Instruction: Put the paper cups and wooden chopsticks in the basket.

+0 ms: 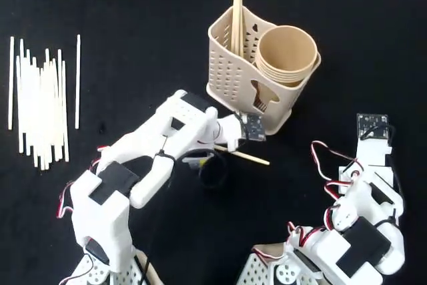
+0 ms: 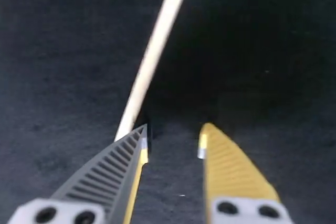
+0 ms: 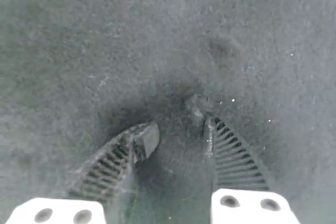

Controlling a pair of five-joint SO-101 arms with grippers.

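Progress check. The beige perforated plastic basket (image 1: pixel 233 81) stands upright at the far middle of the black cloth table (image 1: pixel 133 31). A nested stack of tan paper cups (image 1: pixel 287 55) sits in its larger compartment, and no cup lies loose on the cloth, so the cup half looks done. A few upright wooden chopsticks (image 1: pixel 237 18) stand in the narrow compartment beside the cups. The chopstick half is far from finished. A loose pile of pale wooden chopsticks (image 1: pixel 40 105) lies roughly parallel on the cloth at the table's left side, well apart from the basket. A single stray chopstick (image 1: pixel 248 156) lies flat just in front of the basket. Your left gripper (image 2: pixel 173 132) hangs low over that stray one with its jaws spread. The stick's end lies against the grey fingertip (image 2: pixel 137 135), on its outer side as far as can be told and not between the jaws, so nothing is held. Your right gripper (image 3: pixel 181 129) sits at the table's right side, jaws spread over bare cloth, holding nothing. Judgement: cups finished, most chopsticks left. The stray one is likely the piece in hand, then the pile.
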